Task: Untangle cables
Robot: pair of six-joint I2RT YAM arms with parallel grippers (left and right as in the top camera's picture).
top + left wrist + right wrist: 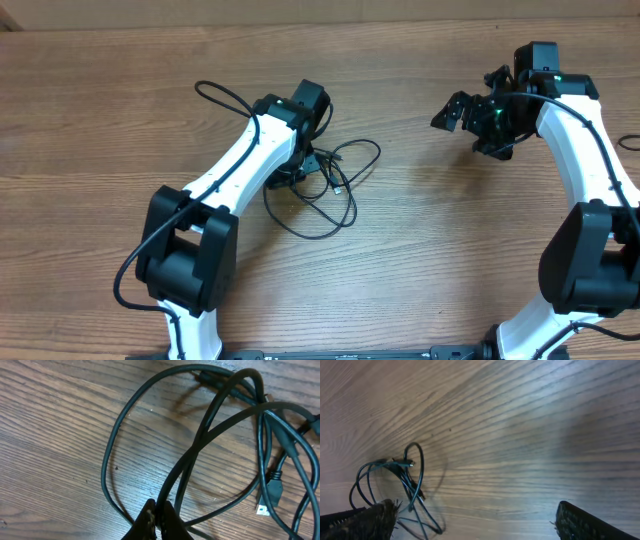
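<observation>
Item 1. My left gripper (159, 516): the jaws are pressed together with the tips meeting. Two strands of the cables (200, 450) run down between them and are pinched there, a little above the table (55, 435). From overhead this gripper (303, 168) sits at the left edge of the tangle, mostly hidden under my wrist.

Item 2. The cables (335, 190): thin, black, and lying in loose overlapping loops on the wood just right of my left wrist, left of the table's centre. In the left wrist view one wide loop curves off to the left, and several strands cross and bunch at upper right. One plug (270, 495) lies flat among the strands at right, its pale metal tip pointing toward the lower edge.

Item 3. My right gripper (455, 110): the jaws are spread wide with nothing between them. It sits well apart from the tangle at the far right of the table. Its wrist view shows both fingers (367, 519) at the lower corners, bare wood between them, and the cables (402, 477) as a small coil at lower left.
</observation>
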